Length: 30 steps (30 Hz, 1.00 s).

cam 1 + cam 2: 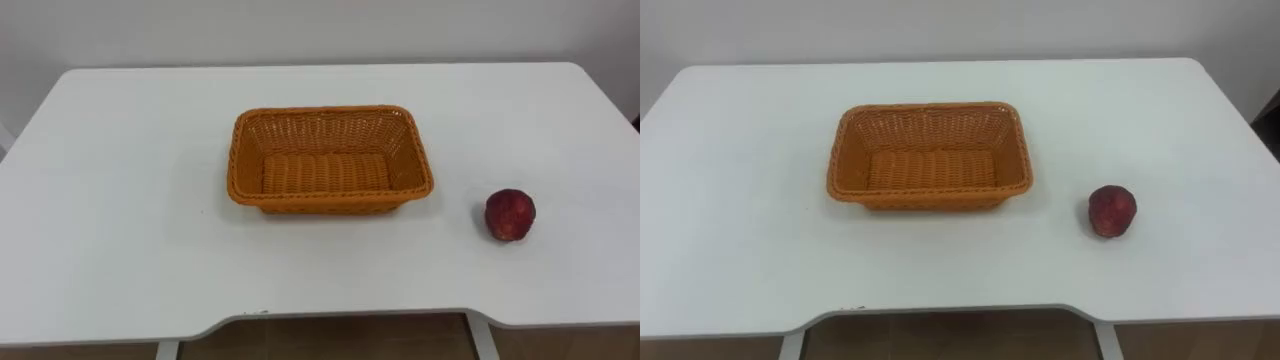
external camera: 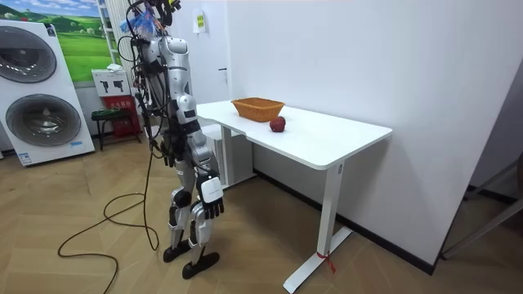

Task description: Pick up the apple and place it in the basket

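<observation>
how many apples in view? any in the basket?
1. The apple lies on the white table, on the robot's right of the basket and apart from it. The basket holds none, and nothing on the table could hide another.

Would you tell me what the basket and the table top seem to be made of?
The basket looks like woven wicker or plastic rattan in orange, going by the fine weave on its walls. The table top seems white laminate or painted board, matte: its surface is even and seamless.
</observation>
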Motion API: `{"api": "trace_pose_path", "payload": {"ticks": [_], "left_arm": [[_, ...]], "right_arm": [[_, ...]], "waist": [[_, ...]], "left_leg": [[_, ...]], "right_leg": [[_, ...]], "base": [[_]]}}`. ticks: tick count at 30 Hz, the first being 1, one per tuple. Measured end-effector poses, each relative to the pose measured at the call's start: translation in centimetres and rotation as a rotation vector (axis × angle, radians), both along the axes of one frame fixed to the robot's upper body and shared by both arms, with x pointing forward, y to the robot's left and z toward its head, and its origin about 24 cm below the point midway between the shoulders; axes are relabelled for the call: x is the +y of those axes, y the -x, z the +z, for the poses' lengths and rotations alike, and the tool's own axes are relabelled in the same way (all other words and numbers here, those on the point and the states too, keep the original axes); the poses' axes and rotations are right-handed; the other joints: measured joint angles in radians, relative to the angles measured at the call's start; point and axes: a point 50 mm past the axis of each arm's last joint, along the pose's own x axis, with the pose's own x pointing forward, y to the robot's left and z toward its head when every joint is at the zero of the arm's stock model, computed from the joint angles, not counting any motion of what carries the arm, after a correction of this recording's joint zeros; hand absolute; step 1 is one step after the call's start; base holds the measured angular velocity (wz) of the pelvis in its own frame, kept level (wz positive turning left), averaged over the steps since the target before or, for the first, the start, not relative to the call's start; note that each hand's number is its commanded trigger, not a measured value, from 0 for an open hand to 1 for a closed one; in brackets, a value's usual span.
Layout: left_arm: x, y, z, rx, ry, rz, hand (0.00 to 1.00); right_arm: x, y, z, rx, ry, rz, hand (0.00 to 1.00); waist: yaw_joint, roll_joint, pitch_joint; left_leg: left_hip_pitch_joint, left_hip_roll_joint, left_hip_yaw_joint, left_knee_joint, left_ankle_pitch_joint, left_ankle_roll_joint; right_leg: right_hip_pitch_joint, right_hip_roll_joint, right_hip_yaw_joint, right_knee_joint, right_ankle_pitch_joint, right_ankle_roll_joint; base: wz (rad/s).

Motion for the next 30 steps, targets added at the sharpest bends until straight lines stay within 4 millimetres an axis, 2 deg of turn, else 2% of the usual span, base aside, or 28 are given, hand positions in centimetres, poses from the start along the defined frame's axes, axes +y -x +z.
{"api": "trace_pose_path", "payload": {"ticks": [5, 8, 10, 12, 13, 15, 16, 18, 21, 24, 26, 30], "left_arm": [[0.0, -0.1, 0.0, -0.004, -0.003, 0.0, 0.0], [0.1, -0.4, 0.0, -0.018, -0.011, 0.016, 0.0], [0.1, -0.4, 0.0, -0.025, -0.024, 0.018, 0.0], [0.2, 0.0, 0.0, -0.03, -0.04, 0.048, 0.0], [0.2, 0.0, 0.0, -0.034, -0.04, 0.059, 0.0], [0.4, 0.3, 0.1, -0.044, -0.04, 0.1, 0.0], [0.5, 0.5, 0.1, -0.05, -0.043, 0.12, 0.0], [0.8, 0.9, 0.2, -0.071, -0.063, 0.177, 0.0], [1.4, 1.4, 0.4, -0.094, -0.085, 0.252, 0.0], [2.1, 1.5, 0.7, -0.114, -0.104, 0.259, 0.0], [2.6, 1.8, 0.8, -0.12, -0.117, 0.255, 0.0], [3.2, 0.9, 1.2, -0.176, -0.14, 0.239, 0.0]], "right_arm": [[0.0, -0.2, 0.0, -0.008, 0.003, -0.027, 0.0], [-0.2, -0.3, 0.0, -0.018, 0.033, -0.099, 0.0], [-0.4, -0.2, 0.0, -0.041, 0.058, -0.243, 0.0], [-0.6, -0.6, 0.1, -0.115, 0.067, -0.511, 0.0], [-0.6, -0.7, 0.1, -0.135, 0.068, -0.58, 0.0], [-1.1, -1.1, 0.3, -0.217, 0.073, -0.866, 0.0], [-1.2, -1.2, 0.3, -0.234, 0.077, -0.936, 0.0], [-2.0, -1.7, 0.6, -0.319, 0.097, -1.245, 0.0], [-3.4, -2.3, 1.1, -0.416, 0.141, -1.554, 0.0], [-5.1, -3.7, 2.1, -0.53, 0.181, -1.709, 0.0], [-6.2, -4.7, 2.9, -0.599, 0.221, -1.745, 0.0], [-8.1, -7.3, 5.4, -0.715, 0.314, -1.793, 0.0]], "waist": [[0.003, -0.008, -0.0001], [0.003, -0.011, 0.0011], [0.007, -0.01, 0.0024], [0.001, -0.009, 0.003], [-0.003, -0.009, 0.0033], [-0.014, -0.01, 0.0049], [-0.015, -0.01, 0.0052], [-0.028, -0.012, 0.0063], [-0.042, -0.011, 0.006], [-0.057, -0.008, 0.005], [-0.059, -0.007, 0.0044], [-0.062, -0.01, 0.0013]], "left_leg": [[0.001, 0.0, 0.003, 0.0, 0.0, 0.0], [0.005, 0.0, 0.008, 0.0, 0.0, 0.0], [0.012, 0.002, 0.024, -0.002, 0.0, 0.0], [0.015, 0.003, 0.027, -0.004, 0.0, 0.0], [0.015, 0.003, 0.026, -0.004, 0.0, 0.0], [0.017, 0.003, 0.027, -0.004, 0.0, 0.0], [0.018, 0.003, 0.028, -0.004, 0.0, 0.0], [0.018, 0.002, 0.028, -0.004, 0.0, 0.0], [0.017, 0.001, 0.025, -0.002, -0.001, 0.001], [0.014, 0.0, 0.027, -0.001, -0.001, 0.001], [0.014, 0.0, 0.026, 0.001, -0.001, 0.002], [0.006, -0.001, 0.023, -0.003, 0.0, 0.003]], "right_leg": [[0.0, 0.0, 0.002, 0.001, 0.0, 0.0], [0.001, 0.001, 0.007, 0.001, 0.0, 0.0], [0.001, 0.004, 0.02, 0.004, 0.0, 0.0], [0.004, 0.005, 0.022, 0.003, 0.0, 0.0], [0.004, 0.005, 0.022, 0.002, 0.001, 0.001], [0.015, 0.005, 0.022, 0.002, 0.004, 0.002], [0.016, 0.005, 0.022, 0.003, 0.004, 0.002], [0.017, 0.004, 0.013, 0.002, 0.005, 0.003], [0.016, 0.003, 0.013, 0.0, 0.005, 0.004], [0.014, 0.001, 0.018, 0.004, 0.006, 0.005], [0.014, 0.003, 0.023, 0.004, 0.006, 0.005], [0.001, 0.004, 0.02, -0.008, 0.007, 0.007]], "base": [[0.0], [-0.05], [-0.16], [-0.06], [0.0], [0.0], [0.0], [0.0], [0.01], [-0.01], [-0.05], [0.01]]}}
